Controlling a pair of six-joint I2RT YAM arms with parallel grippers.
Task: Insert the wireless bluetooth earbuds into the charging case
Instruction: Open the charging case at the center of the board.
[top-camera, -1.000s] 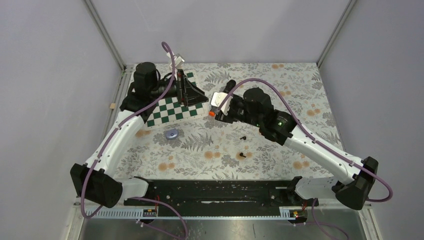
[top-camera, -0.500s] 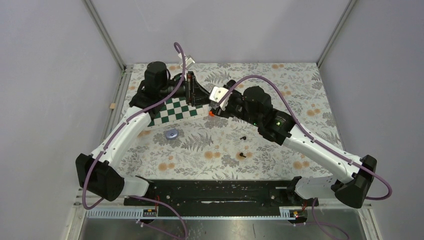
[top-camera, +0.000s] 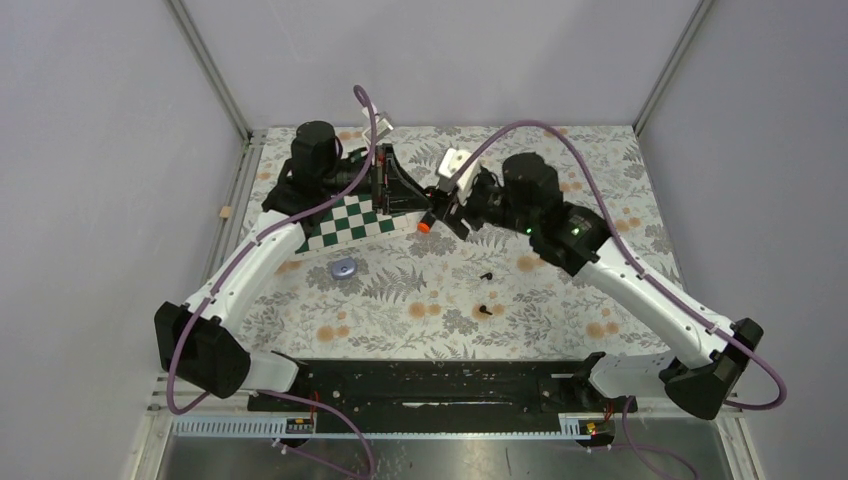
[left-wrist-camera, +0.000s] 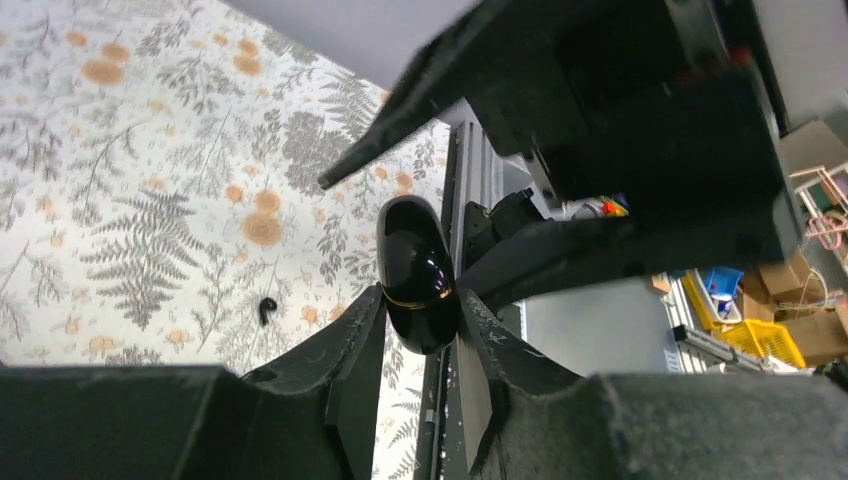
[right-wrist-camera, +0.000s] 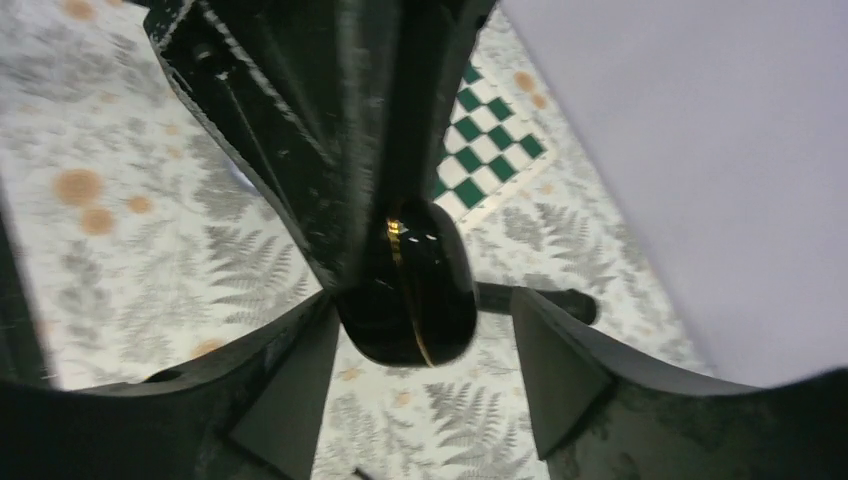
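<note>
Surface: table under a floral cloth, grey walls on three sides; a green-and-white checkered mat lies far left.

Item 1, my left gripper: clamped on the charging case, glossy black, raised above the cloth at the far middle. The lid looks closed along its gold seam.

Item 2, my right gripper: fingers spread wide, one on each side of the same case, neither touching it as far as I can see.

Item 3, far black earbud and near black earbud: both loose on the cloth in the middle, well apart from the case. No purple buds seen.

Item 4, black marker: on the cloth below the case.

Item 5, pale purple object: near the mat; too small to identify.

Hazards, in my judgement:
- The shell is slick and held low on its body, so an off-centre pinch from my right fingers could twist it loose and drop it.
- Prying the lid against a light grip could pop the case free.
- My two wrists are crowded together, so a careless move risks collision.
</note>
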